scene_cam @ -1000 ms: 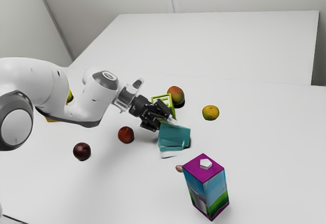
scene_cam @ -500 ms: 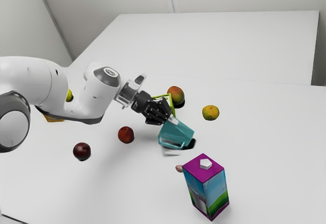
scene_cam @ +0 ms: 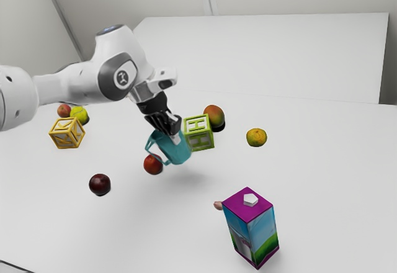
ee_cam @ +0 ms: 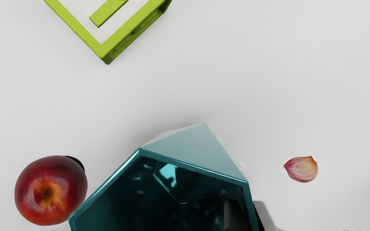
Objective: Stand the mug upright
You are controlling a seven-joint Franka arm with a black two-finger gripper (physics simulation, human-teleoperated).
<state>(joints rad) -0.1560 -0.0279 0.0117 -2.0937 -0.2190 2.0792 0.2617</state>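
One teal mug [scene_cam: 176, 149] is hanging tilted above the counter [scene_cam: 310, 180], near the green block [scene_cam: 199, 139]. The fingers [ee_cam: 264, 213] are pinching its wall, one inside and one outside. By judgement, the body is looking light, rigid and slick, possibly brittle, and liable to pivot under a narrow pinch; the straight wall is offering sounder purchase than the thin handle [scene_cam: 150, 142]

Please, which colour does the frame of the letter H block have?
The H block has a lime-green frame, seen best in the wrist view.
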